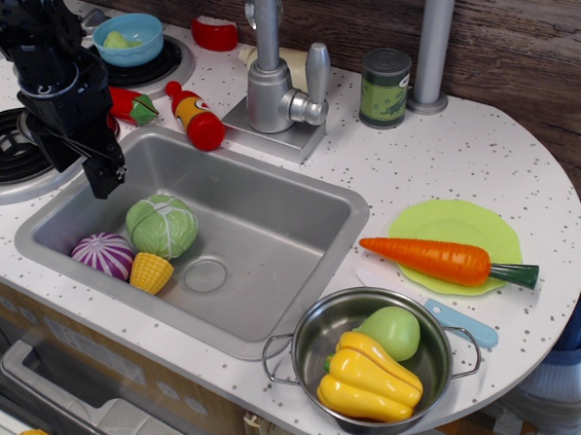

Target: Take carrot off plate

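The orange carrot (431,257) lies across the front half of the lime-green plate (456,223) on the counter to the right of the sink. Its pointed tip sticks out over the plate's left rim and its dark green stem over the right rim. My black gripper (73,165) hangs far to the left, over the sink's left edge. It is well apart from the carrot and holds nothing. One finger (104,176) shows clearly at the outer end of the gripper body, so the jaws look open.
A steel pot (371,364) with a yellow pepper and a green fruit stands in front of the plate, with a blue-handled knife (442,312) between them. The sink (273,257) holds cabbage, a purple onion and corn. The faucet (272,87), a can (385,88) and a post stand behind.
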Robot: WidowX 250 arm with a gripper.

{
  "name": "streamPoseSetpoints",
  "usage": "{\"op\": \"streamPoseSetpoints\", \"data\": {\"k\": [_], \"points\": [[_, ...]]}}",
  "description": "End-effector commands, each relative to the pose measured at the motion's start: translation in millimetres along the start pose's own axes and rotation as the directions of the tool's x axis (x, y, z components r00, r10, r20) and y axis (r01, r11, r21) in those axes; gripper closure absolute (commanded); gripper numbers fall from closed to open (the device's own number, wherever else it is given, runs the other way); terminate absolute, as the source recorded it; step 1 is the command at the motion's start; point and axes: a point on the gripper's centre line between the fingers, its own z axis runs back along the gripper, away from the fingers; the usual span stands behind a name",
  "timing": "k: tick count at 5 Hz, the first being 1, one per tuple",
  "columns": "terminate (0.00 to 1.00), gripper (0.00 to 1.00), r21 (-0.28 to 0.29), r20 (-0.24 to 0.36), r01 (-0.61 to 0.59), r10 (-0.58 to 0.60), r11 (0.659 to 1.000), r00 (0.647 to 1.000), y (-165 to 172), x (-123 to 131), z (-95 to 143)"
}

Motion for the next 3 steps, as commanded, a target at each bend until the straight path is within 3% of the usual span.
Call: {"op": "streamPoseSetpoints", "data": {"k": [1, 2, 3], "points": [[0.00, 0.00, 0.000, 0.000, 0.000, 0.000, 1.000, 1.000, 0, 0, 0], [0.00, 0.00, -0.003, -0.044, -0.137, 0.137, 0.991, 0.990, -18, 11, 14], [0.00, 0.00, 0.038, -0.070, -0.367, 0.369, 0.929, 0.927, -49, 27, 33]]}}
